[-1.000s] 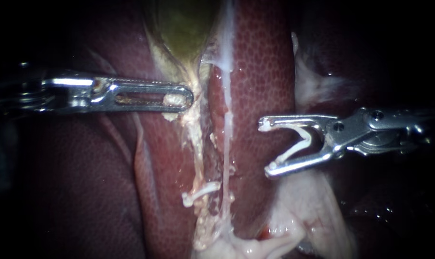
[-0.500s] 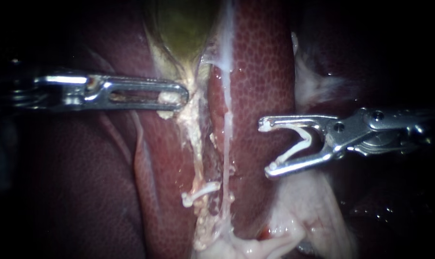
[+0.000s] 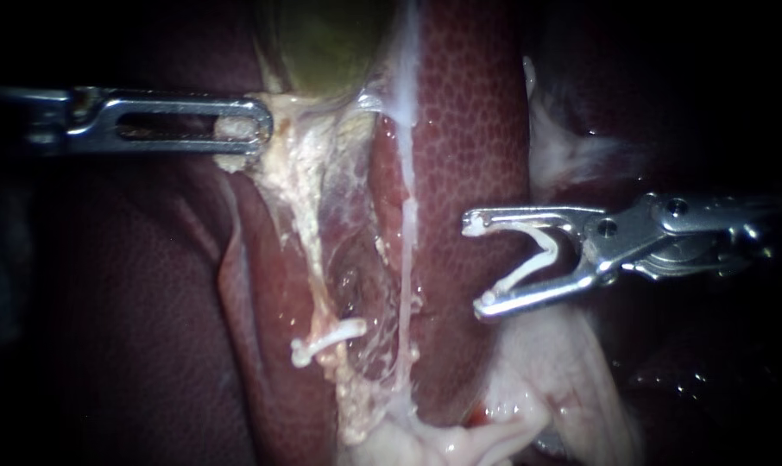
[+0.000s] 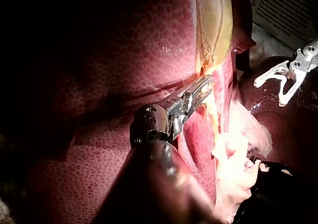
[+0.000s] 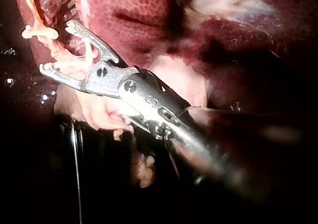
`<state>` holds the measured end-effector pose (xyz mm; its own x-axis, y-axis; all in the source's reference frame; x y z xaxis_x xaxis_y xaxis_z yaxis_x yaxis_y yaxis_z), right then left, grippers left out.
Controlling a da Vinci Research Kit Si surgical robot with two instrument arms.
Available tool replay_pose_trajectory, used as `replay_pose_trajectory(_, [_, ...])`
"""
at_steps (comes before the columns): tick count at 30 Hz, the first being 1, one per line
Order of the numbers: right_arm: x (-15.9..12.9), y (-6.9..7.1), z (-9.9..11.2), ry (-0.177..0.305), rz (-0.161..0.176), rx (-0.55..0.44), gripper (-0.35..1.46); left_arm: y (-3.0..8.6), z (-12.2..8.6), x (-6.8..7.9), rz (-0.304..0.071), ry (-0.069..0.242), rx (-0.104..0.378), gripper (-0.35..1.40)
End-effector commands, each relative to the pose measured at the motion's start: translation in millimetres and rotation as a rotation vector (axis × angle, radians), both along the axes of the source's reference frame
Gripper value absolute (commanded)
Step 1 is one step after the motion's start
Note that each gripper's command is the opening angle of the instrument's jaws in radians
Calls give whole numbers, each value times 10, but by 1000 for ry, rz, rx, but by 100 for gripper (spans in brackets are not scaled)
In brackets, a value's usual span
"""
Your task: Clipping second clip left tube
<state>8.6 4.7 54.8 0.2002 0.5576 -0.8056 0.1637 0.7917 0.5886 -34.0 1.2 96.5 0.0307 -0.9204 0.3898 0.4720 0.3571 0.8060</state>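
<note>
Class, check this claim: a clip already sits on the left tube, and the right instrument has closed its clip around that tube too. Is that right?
No. The right instrument holds its clip open, clear of the left tube, over the liver: endoscope view.

Light is pooling on the dark red pebbled liver lobe (image 3: 469, 129); everything outward of it is sinking to black. Glare is flashing off the steel right instrument (image 3: 480, 266) holding a white open clip (image 3: 548, 246), and off the steel left instrument (image 3: 257, 129) clamping pale stringy tissue (image 3: 300, 173).

My left instrument (image 3: 251, 128) is slotted silver steel; my right instrument (image 3: 479, 266) shows two screws.
</note>
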Motion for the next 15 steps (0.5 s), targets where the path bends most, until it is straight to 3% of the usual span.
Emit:
replay_pose_trajectory(1, [0, 0, 0, 0, 0, 0, 60, 0, 0, 1, -1, 0, 0, -35])
replay_pose_trajectory(10, [9, -3, 3, -2, 3, -3, 60, 0, -1, 2, -3, 3, -1, -35])
replay_pose_trajectory(15, [27, -13, 16, -2, 3, -11, 60, 0, -1, 2, -3, 3, -1, -35])
